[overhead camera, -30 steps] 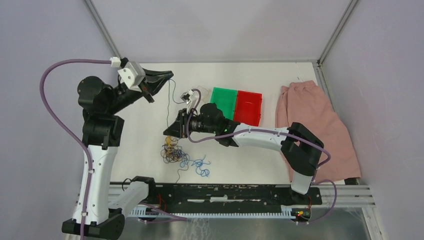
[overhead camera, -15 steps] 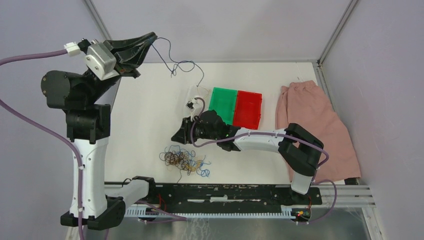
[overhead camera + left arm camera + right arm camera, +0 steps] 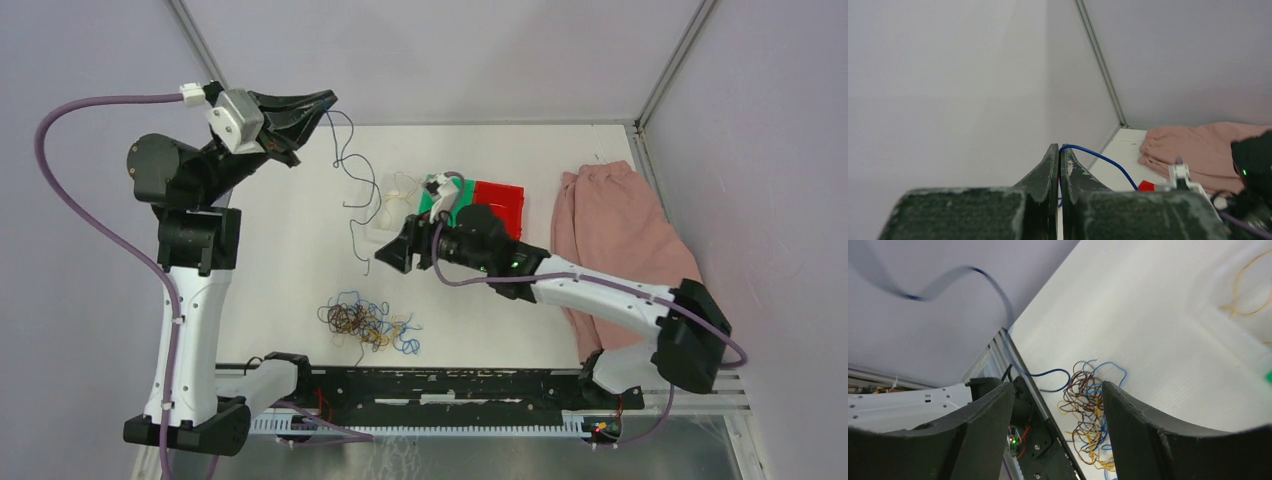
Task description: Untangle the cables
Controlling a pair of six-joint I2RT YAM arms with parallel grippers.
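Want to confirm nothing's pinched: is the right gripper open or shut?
Open: in the wrist view, the right gripper has its fingers wide apart, gripping nothing.

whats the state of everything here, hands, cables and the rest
left hand, shut on the blue cable, raised high
right hand, open, holding nothing
blue cable, dangling from the left hand, apart from the cable tangle
cable tangle, knotted in a heap, untouched by either hand
pink cloth, crumpled, lying flat
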